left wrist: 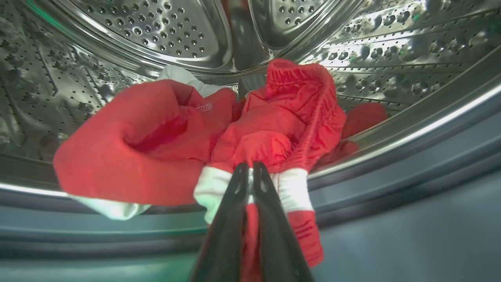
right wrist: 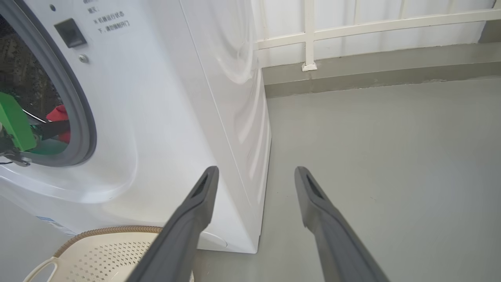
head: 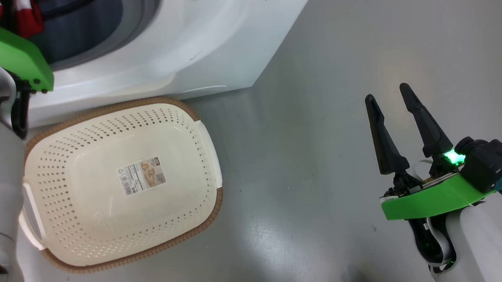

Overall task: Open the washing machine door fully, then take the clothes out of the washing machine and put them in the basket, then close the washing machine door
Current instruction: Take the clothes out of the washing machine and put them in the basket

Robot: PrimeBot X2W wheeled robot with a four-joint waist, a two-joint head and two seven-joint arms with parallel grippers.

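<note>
Red clothes [left wrist: 164, 145] with white bands lie heaped at the front of the steel drum [left wrist: 156, 31] of the washing machine [head: 177, 46]. My left gripper [left wrist: 248, 172] is shut on a fold of the clothes, red fabric pinched between its two fingers. In the head view a bit of the clothes [head: 27, 17] shows in the drum mouth above my left wrist. The cream basket [head: 120, 182] sits empty on the floor in front of the machine. My right gripper [head: 388, 95] hangs open over bare floor, right of the basket. The washing machine door is out of view.
The white washing machine [right wrist: 176, 117] stands left of my right gripper [right wrist: 254, 176], with the basket's rim [right wrist: 113, 231] at its foot. Grey floor stretches to the right up to a low kerb and a white railing [right wrist: 309, 35].
</note>
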